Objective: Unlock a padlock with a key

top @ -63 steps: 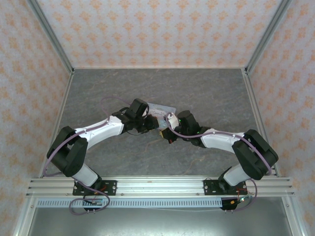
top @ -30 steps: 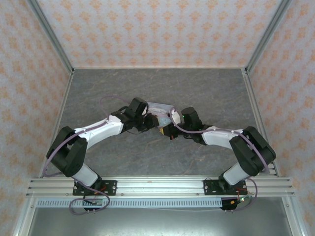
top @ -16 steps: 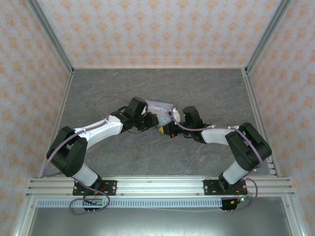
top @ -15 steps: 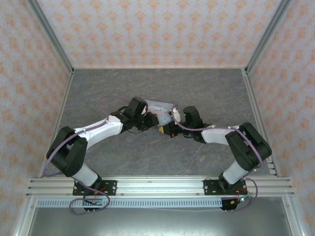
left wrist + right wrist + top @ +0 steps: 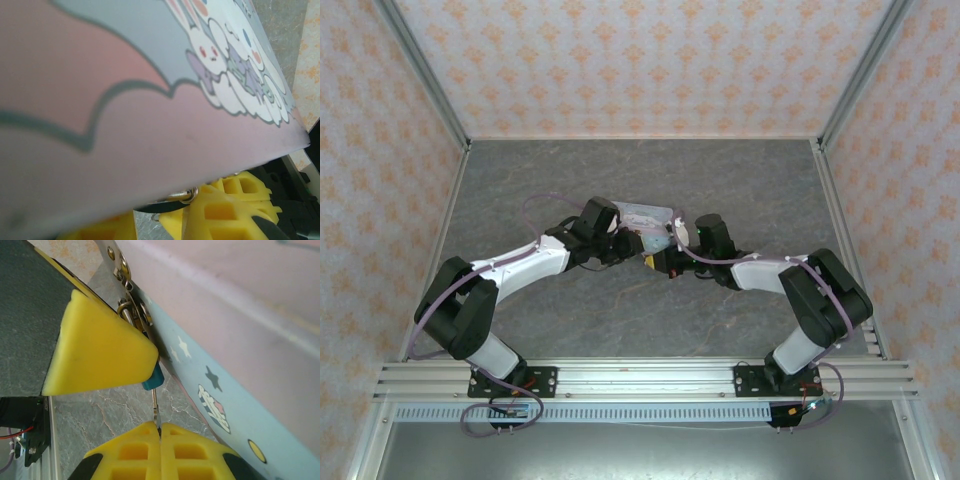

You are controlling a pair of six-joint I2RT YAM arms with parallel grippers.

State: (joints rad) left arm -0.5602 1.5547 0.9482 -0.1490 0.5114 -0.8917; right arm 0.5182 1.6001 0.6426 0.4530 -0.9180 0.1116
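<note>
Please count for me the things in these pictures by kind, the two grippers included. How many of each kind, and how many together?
pastel tin: 1
padlock: 1
key: 1
grippers: 2 (left gripper, right gripper)
Total: 5

White shells, black joints, yellow tips.
The left arm (image 5: 525,262) and right arm (image 5: 760,272) have glossy white link shells, bulky black joint housings and flat black base plates; a thin purple cable (image 5: 527,210) loops along each; the fingers (image 5: 175,432) are yellow plastic moulded with square pockets.
</note>
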